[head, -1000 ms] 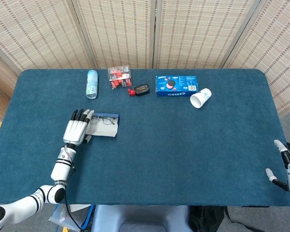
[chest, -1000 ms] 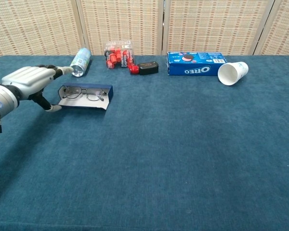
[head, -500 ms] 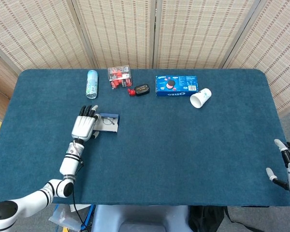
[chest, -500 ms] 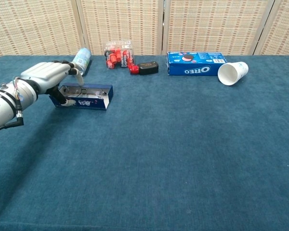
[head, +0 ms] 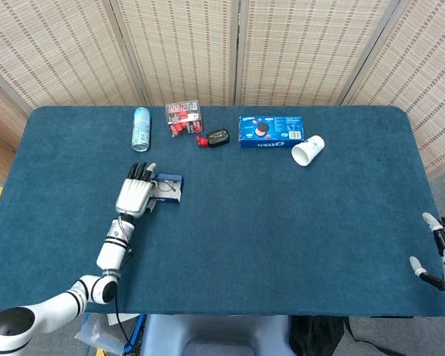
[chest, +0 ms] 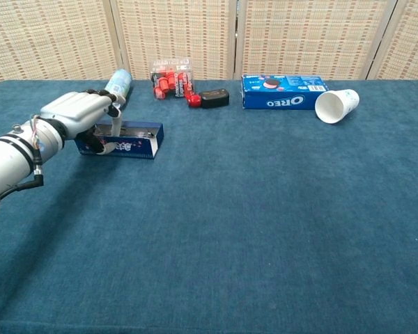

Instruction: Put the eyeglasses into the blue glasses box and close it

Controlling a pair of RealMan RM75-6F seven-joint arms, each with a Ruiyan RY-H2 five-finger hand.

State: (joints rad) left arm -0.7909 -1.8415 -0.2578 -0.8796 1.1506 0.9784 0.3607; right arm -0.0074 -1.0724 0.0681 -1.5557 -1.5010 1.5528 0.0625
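Note:
The blue glasses box [head: 170,185] lies on the table's left half, its patterned front flap [chest: 131,145] raised nearly upright. A thin part of the eyeglasses [head: 164,190] shows inside in the head view; the flap hides them in the chest view. My left hand [head: 134,196] [chest: 75,113] sits at the box's left end, fingers stretched over its top and thumb against the flap's outer face. It grips the flap. My right hand [head: 443,255] hangs at the table's near right edge, far from the box, fingers apart and empty.
Along the far edge lie a tin can [head: 141,127], a pack of red batteries [head: 183,117], a small black object [head: 218,137], an Oreo box [head: 271,130] and a tipped paper cup [head: 308,150]. Blue cloth covers the table [head: 282,222].
The left hand moved in toward the box and pushed the flap up from lying flat to nearly upright, covering the eyeglasses in the chest view. The right hand has not moved.

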